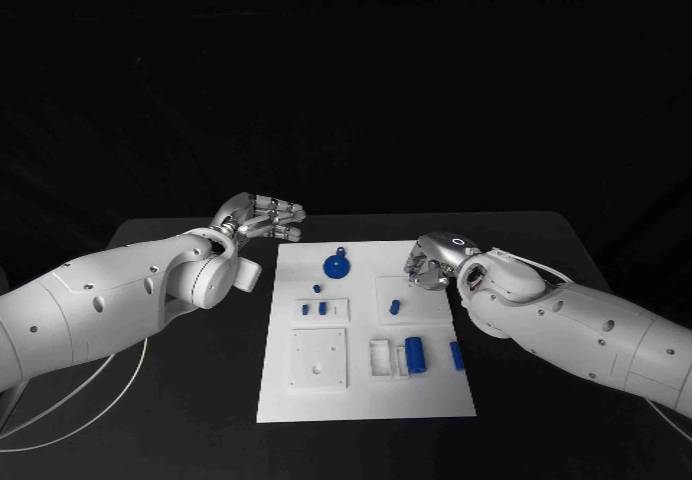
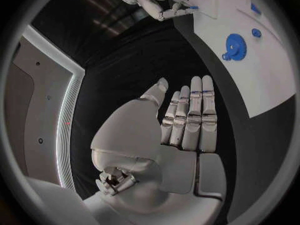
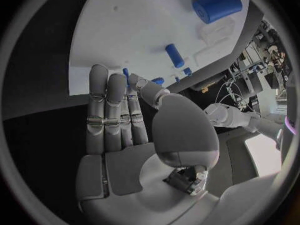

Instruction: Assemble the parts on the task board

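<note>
Across the middle of the head view we see the white board (image 1: 365,400) lying on the black table (image 1: 173,420), running from the centre down toward the lower edge of the frame. Near its top sits a blue gear (image 1: 336,265). Below that, at mid-board, two small blue pegs (image 1: 313,309) stand side by side, with a tiny blue piece (image 1: 316,290) just above them. Lower right on the board, a blue cylinder (image 1: 414,355) lies beside a white holder, and a slimmer blue pin (image 1: 457,355) lies just beside it, close to the board's right edge.

Our left hand (image 1: 264,219) hovers at the upper left of the board, off its corner and over bare table. Seen from the left wrist, its fingers (image 2: 190,120) are straight and side by side, the thumb apart, and it holds nothing.

Our right hand (image 1: 437,260) is at the board's right edge, at centre right of the frame, fingers bent down over a small blue part (image 1: 394,303) on a raised white block. Whether the fingertips touch anything there we cannot tell. From the right wrist the fingers (image 3: 109,110) look extended with the thumb angled toward them, and the palm is bare.
</note>
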You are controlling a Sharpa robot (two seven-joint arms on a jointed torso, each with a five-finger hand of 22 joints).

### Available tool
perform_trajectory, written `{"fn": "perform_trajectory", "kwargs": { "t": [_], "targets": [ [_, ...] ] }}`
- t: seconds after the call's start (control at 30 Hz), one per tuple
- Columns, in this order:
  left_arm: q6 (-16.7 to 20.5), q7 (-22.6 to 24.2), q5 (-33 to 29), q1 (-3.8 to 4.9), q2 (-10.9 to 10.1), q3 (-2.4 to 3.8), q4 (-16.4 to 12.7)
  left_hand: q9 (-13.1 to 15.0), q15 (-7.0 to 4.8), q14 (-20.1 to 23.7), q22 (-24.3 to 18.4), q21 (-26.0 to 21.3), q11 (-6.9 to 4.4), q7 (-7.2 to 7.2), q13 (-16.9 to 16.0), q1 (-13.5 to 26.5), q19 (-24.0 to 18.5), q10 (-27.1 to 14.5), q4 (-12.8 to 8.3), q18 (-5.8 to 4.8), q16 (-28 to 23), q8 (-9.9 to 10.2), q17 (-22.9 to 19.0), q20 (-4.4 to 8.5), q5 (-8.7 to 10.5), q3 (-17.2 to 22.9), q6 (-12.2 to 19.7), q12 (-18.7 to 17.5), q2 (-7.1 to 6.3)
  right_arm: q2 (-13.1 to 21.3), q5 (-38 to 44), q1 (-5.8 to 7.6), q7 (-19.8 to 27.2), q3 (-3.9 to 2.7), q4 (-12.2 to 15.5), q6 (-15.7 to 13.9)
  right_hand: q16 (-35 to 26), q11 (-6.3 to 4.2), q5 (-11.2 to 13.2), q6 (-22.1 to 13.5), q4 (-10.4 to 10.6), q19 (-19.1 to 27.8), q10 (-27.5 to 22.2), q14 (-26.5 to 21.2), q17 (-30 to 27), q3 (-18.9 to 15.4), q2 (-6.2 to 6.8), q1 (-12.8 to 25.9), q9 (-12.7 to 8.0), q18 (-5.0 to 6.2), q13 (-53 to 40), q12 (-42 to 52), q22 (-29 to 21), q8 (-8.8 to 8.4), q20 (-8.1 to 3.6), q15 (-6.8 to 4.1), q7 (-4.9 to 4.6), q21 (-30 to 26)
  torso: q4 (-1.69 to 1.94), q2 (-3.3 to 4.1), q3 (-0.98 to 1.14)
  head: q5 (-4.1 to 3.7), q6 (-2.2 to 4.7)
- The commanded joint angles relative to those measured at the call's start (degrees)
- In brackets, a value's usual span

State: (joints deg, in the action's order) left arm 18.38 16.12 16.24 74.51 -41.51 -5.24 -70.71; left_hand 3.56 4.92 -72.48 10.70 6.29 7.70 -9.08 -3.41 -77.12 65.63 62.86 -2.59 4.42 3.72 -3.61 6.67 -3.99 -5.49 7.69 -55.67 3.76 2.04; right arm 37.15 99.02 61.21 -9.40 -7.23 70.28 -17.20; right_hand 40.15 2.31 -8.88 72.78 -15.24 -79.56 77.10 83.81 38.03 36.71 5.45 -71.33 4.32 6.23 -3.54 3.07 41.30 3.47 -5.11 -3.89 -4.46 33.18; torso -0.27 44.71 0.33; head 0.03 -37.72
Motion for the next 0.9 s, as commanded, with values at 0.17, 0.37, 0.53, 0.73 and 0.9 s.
{"fn": "perform_trajectory", "kwargs": {
  "t": [0.17,0.37,0.53,0.73,0.9],
  "targets": [
    [-0.15,-0.43,0.21,0.12,0.19,0.06,0.05,0.07,0.02,-0.08,0.07,0.23,-0.11,0.00,0.03,-0.10,-0.24,-0.47,-0.06,0.02,0.19,-0.22,-0.01,0.07,0.02,0.26,0.32,-0.23,0.25,0.67,-1.36,-0.01,0.27,-0.62,1.68,-1.28,0.28,-1.19,-0.14,0.44,0.08,-0.19,1.78,0.01,0.09,0.32,0.08,0.48,0.10,1.21,-0.15,0.34,0.05,0.21,-0.22,-0.18,0.12,-0.31,-0.12,-0.01,-0.02,0.05,0.02],
    [-0.25,-0.45,0.11,0.11,0.35,0.05,0.15,0.07,0.04,-0.04,0.10,0.33,-0.08,-0.04,0.03,-0.04,-0.36,-0.58,-0.10,0.03,0.21,-0.23,-0.02,0.03,0.12,0.28,0.39,-0.23,0.25,1.50,-3.19,-0.13,0.95,-0.87,5.20,-2.94,0.28,-1.19,-0.31,0.45,0.11,-0.28,1.79,0.01,0.12,0.34,0.08,0.48,0.09,1.31,-0.14,0.35,0.64,0.22,-0.22,-0.18,0.12,-0.66,-0.07,-0.04,-0.05,0.43,0.05],
    [-0.31,-0.36,0.01,0.10,0.81,0.04,0.34,0.07,0.04,-0.04,0.10,0.33,-0.08,-0.04,0.03,-0.04,-0.36,-0.58,-0.10,0.03,0.21,-0.23,-0.02,0.03,0.12,0.28,0.39,-0.23,0.25,2.01,-3.53,-0.86,0.98,-0.96,10.10,-4.71,0.24,-1.17,0.00,0.44,0.06,-0.33,1.76,0.03,0.07,0.37,0.02,0.42,0.09,1.32,-0.14,0.35,0.84,0.21,-0.19,-0.17,0.12,-0.82,-0.04,-0.08,-0.10,0.87,-0.22],
    [-0.15,-0.17,-0.02,0.06,1.49,0.03,0.76,0.08,0.07,0.08,0.11,0.43,-0.07,-0.05,0.03,-0.07,-0.52,-0.56,-0.16,0.04,0.18,-0.24,-0.05,0.00,0.09,0.29,0.41,-0.21,0.25,1.38,-2.52,-2.05,0.71,-0.99,13.77,-5.09,0.26,-1.18,-0.06,0.46,0.03,-0.39,1.78,0.08,0.05,0.43,0.01,0.44,0.10,1.33,-0.14,0.35,0.95,0.21,-0.21,-0.18,0.12,-0.86,-0.07,-0.22,-0.14,2.16,-0.38],
    [-0.24,-0.11,-0.02,-0.05,2.17,0.02,1.05,0.08,0.08,0.11,0.11,0.43,-0.07,-0.05,0.03,-0.07,-0.55,-0.55,-0.17,0.03,0.17,-0.24,-0.06,0.00,0.09,0.30,0.41,-0.21,0.25,0.04,-1.44,-2.80,0.43,-0.98,14.79,-4.79,0.31,-1.18,0.06,0.46,-0.05,-0.48,1.80,0.10,-0.03,0.51,-0.02,0.46,0.09,1.36,-0.14,0.35,1.34,0.20,-0.20,-0.19,0.13,-1.07,-0.19,-0.53,-0.28,3.71,-0.84]
  ]
}}
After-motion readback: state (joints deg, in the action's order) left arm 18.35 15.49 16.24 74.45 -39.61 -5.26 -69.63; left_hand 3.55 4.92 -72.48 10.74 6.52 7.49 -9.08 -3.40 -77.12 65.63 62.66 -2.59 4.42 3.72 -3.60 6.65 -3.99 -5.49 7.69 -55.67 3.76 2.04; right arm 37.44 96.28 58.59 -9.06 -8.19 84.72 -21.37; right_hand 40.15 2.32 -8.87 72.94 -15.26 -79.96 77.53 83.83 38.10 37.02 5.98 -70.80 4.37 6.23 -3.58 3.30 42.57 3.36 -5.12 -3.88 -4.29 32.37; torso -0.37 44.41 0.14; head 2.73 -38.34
